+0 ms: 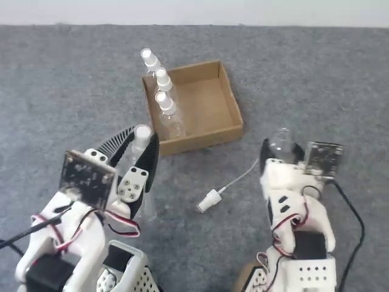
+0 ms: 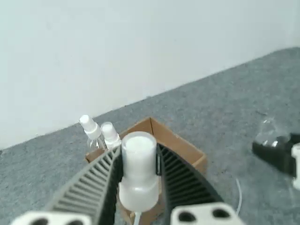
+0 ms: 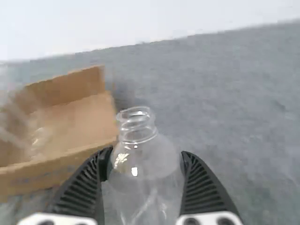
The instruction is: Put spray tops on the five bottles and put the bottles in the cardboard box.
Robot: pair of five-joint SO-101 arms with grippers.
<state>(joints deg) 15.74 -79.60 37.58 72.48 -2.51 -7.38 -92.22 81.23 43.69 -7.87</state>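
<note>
My left gripper (image 1: 143, 139) (image 2: 138, 154) is shut on a loose white spray top (image 1: 143, 132) (image 2: 138, 147), just in front of the cardboard box's (image 1: 206, 103) (image 2: 180, 140) near left corner. Three capped bottles (image 1: 167, 112) (image 2: 89, 125) stand along the box's left wall. My right gripper (image 1: 281, 152) (image 3: 145, 157) is shut on an uncapped clear bottle (image 1: 281, 141) (image 3: 138, 159), to the right of the box (image 3: 70, 86). A loose spray top (image 1: 209, 199) with its thin tube lies on the carpet between the arms.
Grey carpet (image 1: 316, 79) covers the table around the box. The box's right half holds nothing. A black cable (image 1: 355, 219) runs beside the right arm. A pale wall (image 2: 140, 47) stands behind.
</note>
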